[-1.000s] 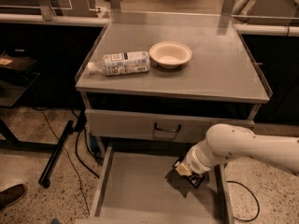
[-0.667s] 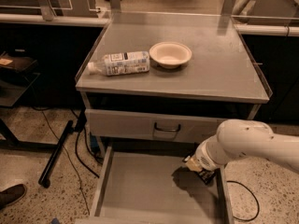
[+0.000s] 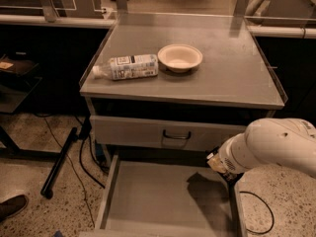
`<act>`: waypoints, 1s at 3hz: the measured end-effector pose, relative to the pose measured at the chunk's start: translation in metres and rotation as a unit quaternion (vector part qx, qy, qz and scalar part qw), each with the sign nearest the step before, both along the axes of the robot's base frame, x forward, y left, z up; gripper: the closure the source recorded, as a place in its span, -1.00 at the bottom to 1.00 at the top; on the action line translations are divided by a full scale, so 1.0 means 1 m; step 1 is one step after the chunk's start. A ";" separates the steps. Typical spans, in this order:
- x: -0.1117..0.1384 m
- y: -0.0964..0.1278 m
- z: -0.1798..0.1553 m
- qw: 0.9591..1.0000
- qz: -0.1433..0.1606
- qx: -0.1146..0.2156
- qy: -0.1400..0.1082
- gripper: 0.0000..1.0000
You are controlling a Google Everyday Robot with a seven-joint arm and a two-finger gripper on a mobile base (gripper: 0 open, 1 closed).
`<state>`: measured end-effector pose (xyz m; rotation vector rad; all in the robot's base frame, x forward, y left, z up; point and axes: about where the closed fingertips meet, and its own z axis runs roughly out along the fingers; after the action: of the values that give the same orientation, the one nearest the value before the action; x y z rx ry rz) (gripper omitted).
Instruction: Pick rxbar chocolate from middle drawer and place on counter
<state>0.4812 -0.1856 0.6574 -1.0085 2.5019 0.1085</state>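
The middle drawer [image 3: 158,196] stands pulled open below the counter [image 3: 232,78], and its grey floor is bare apart from a shadow. My gripper [image 3: 223,168] hangs at the end of the white arm over the drawer's right wall, just under the closed upper drawer. It is shut on the rxbar chocolate [image 3: 230,177], of which only a dark sliver shows beneath the wrist. The fingers themselves are mostly hidden by the arm.
A clear white-labelled bottle [image 3: 129,66] lies on its side on the counter's left part, next to a pale bowl [image 3: 180,57]. The upper drawer [image 3: 148,132] with a dark wire handle is closed. A black stand leg [image 3: 59,164], cables and a shoe [image 3: 12,206] are on the floor at left.
My gripper has risen from the drawer floor and moved right and back toward the drawer's right wall, taking the dark bar with it. The drawer floor is now bare.
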 end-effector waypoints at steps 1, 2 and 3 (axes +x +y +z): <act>0.010 -0.010 0.028 1.000 -0.008 -0.010 -0.022 1.00; 0.021 -0.023 0.074 0.998 -0.017 -0.026 -0.061 1.00; 0.026 -0.036 0.123 0.993 -0.024 -0.041 -0.111 1.00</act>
<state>0.5070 -0.2215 0.7800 -0.9362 2.3404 -0.1160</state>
